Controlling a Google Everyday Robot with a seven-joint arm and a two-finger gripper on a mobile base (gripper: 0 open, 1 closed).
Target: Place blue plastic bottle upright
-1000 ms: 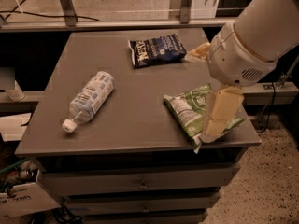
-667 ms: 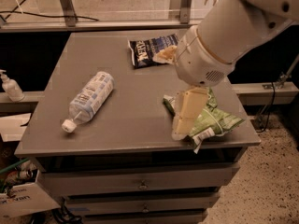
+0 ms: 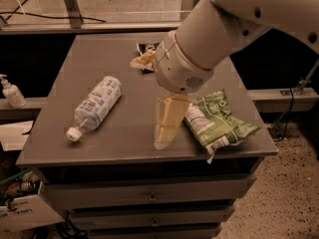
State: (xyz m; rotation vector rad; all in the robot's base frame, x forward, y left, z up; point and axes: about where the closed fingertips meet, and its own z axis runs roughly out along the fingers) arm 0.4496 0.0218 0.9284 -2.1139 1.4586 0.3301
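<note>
The blue plastic bottle lies on its side on the left half of the grey table, with its white cap pointing to the front left edge. It is clear plastic with a pale blue-and-white label. My gripper hangs over the middle of the table, to the right of the bottle and apart from it. It is open and empty. One tan finger points down toward the table, and the other shows behind the wrist.
A green snack bag lies at the front right of the table. A dark bag at the back is mostly hidden by my arm. A small white pump bottle stands on a ledge to the left. Drawers sit below the tabletop.
My arm has swung left from above the green bag to the table's middle, closer to the bottle, and now covers most of the dark bag. The bottle has not moved.
</note>
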